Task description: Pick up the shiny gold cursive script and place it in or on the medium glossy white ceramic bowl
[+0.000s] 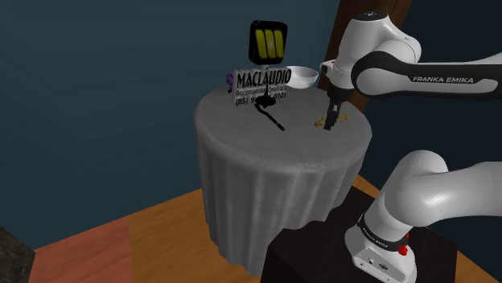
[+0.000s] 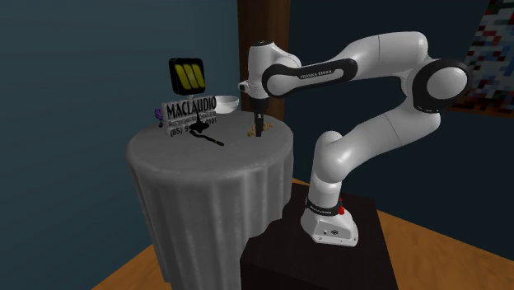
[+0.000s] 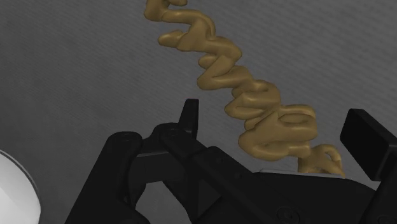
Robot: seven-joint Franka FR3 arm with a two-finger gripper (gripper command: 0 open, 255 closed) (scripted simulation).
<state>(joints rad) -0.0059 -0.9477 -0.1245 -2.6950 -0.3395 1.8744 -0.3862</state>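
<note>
The gold cursive script (image 3: pixel 248 95) lies flat on the grey tablecloth (image 3: pixel 76 70), also seen as a small gold patch (image 1: pixel 338 120) (image 2: pixel 249 131) near the table's edge nearest the arm. My black gripper (image 3: pixel 280 130) is down at the table over one end of the script, open, with its fingers (image 3: pixel 188 114) standing on either side of the script and a gap on each side. In the shoulder view the gripper (image 1: pixel 328 124) points straight down at the script. The white bowl (image 1: pixel 302 76) (image 2: pixel 226 103) stands at the back of the table, beyond the gripper.
A white "MACLAUDIO" sign (image 1: pixel 259 85) with a black-and-yellow logo block (image 1: pixel 265 42) stands at the back of the round draped table (image 1: pixel 265 185), beside the bowl. A thin black object (image 1: pixel 271 117) lies at mid-table. A wooden post (image 2: pixel 262 25) rises behind the arm.
</note>
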